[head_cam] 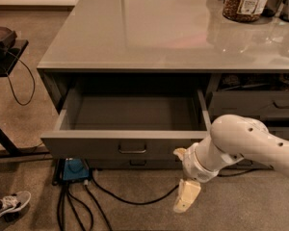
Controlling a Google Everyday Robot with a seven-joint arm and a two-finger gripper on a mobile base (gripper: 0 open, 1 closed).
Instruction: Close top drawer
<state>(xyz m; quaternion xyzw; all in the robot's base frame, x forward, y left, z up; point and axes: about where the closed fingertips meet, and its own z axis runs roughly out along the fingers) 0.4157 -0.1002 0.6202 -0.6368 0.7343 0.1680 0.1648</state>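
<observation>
Camera view: the top drawer (pixel 91 145) stands pulled far out at frame centre, under the counter (pixel 149 28). The gripper (pixel 179 179) hangs at lower centre-right, by the drawer front's right end, fingers spread wide, gripping nothing.

I see the top drawer (pixel 130 141) pulled out from under the tabletop (pixel 159 28), with another drawer (pixel 260 102) to its right. My hand (pixel 179 179) hangs low before the top drawer's front right corner, fingers apart. A jar (pixel 244 1) stands at the tabletop's far right, and cables (pixel 101 196) lie on the floor below.
</observation>
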